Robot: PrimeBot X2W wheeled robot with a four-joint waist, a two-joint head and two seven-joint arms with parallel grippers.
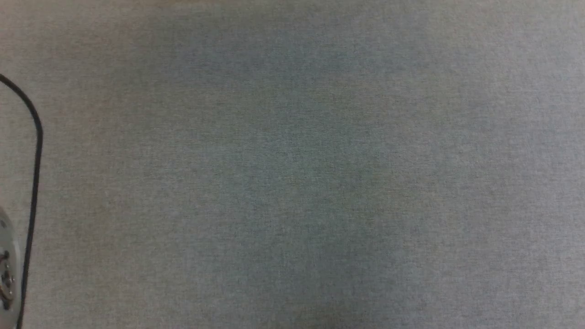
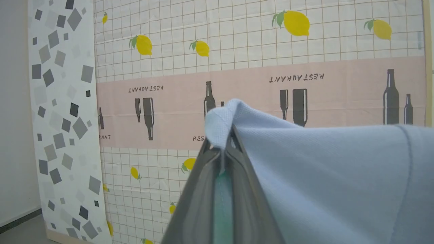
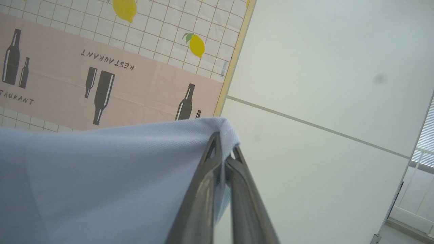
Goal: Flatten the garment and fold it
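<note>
The garment (image 2: 325,176) is a light sky-blue knit cloth held up in the air. In the left wrist view my left gripper (image 2: 223,149) is shut on one bunched corner of it, and the cloth spreads away to the right. In the right wrist view my right gripper (image 3: 224,154) is shut on another corner of the garment (image 3: 101,179), which stretches off to the left. The cloth hangs taut between the two grips. Its lower part is hidden.
The head view looks down on a grey fabric-covered table (image 1: 292,164) with a black cable (image 1: 34,183) curving along its left edge. Behind the lifted cloth stands a lemon-and-bottle patterned panel (image 2: 237,51) and a pale wall (image 3: 322,84).
</note>
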